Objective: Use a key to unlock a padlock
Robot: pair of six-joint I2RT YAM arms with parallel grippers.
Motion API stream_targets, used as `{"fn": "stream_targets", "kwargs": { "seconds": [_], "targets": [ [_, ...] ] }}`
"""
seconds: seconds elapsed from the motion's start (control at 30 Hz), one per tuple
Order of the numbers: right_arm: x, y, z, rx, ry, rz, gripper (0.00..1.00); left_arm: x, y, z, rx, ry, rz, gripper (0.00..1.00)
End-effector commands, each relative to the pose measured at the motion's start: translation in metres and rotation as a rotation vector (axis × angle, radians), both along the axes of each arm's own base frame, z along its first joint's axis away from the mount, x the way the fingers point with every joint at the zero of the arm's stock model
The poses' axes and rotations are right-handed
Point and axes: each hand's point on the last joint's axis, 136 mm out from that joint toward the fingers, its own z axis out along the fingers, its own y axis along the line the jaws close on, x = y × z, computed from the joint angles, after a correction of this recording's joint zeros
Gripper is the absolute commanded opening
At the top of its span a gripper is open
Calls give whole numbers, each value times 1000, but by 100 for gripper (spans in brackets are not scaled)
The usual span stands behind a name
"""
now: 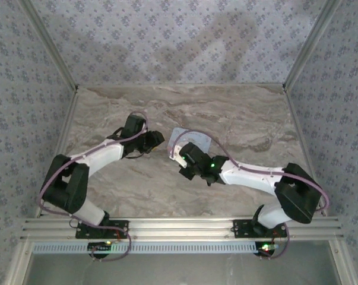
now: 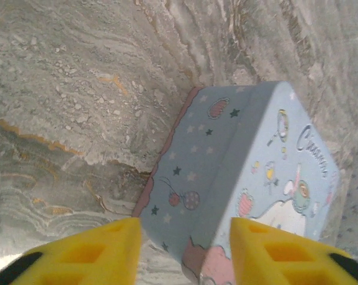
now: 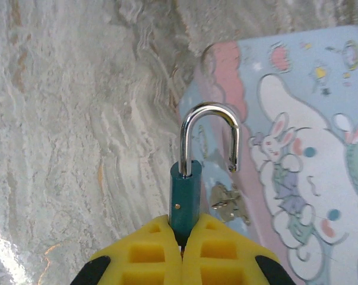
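Note:
My right gripper [image 3: 183,222] is shut on the padlock [image 3: 184,199], a small teal body pinched upright between the yellow fingertips. Its silver shackle [image 3: 208,119] stands open, with one leg in the body and the other end hanging free. Just behind it lies the pale blue cartoon tin [image 3: 309,148] with its metal hasp [image 3: 226,202]. My left gripper [image 2: 184,237] is open, and a corner of the tin [image 2: 244,160] lies just beyond its spread fingertips. From above, the left gripper [image 1: 157,139] and the right gripper [image 1: 179,155] face each other beside the tin [image 1: 193,138]. The key is hidden.
The marble-patterned table [image 1: 244,119] is walled by patterned panels at the back and both sides. An aluminium rail [image 1: 179,228] runs along the near edge by the arm bases. Bare tabletop stretches behind and to the right of the tin.

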Motion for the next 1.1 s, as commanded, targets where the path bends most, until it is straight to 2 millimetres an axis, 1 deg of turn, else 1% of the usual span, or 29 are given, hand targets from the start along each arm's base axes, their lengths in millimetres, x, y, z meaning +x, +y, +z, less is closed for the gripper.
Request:
{"fn": "stream_targets", "kwargs": {
  "seconds": [0.0, 0.03, 0.07, 0.13, 0.17, 0.2, 0.43, 0.63, 0.73, 0.87, 1.07],
  "targets": [
    [-2, -12, 11, 30, -6, -62, 0, -9, 12, 5, 43, -23, 10, 47],
    [-2, -15, 16, 43, -7, -73, 0, -11, 15, 6, 49, -27, 11, 48],
    [-3, -18, 20, 55, -7, -85, 0, -14, 17, 8, 58, -30, 11, 54],
    [-4, -26, 27, 80, -1, -109, 0, -18, 22, 10, 72, -37, 18, 56],
    [-4, -29, 32, 96, 0, -123, 0, -21, 24, 11, 75, -39, 21, 69],
    [-4, -34, 35, 108, 3, -138, 0, -23, 26, 11, 77, -41, 22, 98],
    [-6, -66, 51, 166, 28, -242, 0, -38, 36, 12, 108, -48, 31, 98],
    [1, -103, 62, 232, 59, -392, 0, -47, 36, 13, 161, -79, 9, 98],
    [7, -126, 67, 267, 70, -485, 0, -50, 36, 13, 188, -95, -4, 98],
    [14, -160, 67, 294, 100, -618, 0, -54, 37, 14, 220, -115, -9, 98],
    [21, -206, 56, 309, 144, -823, 0, -57, 38, 13, 225, -118, -12, 98]
  ]
}}
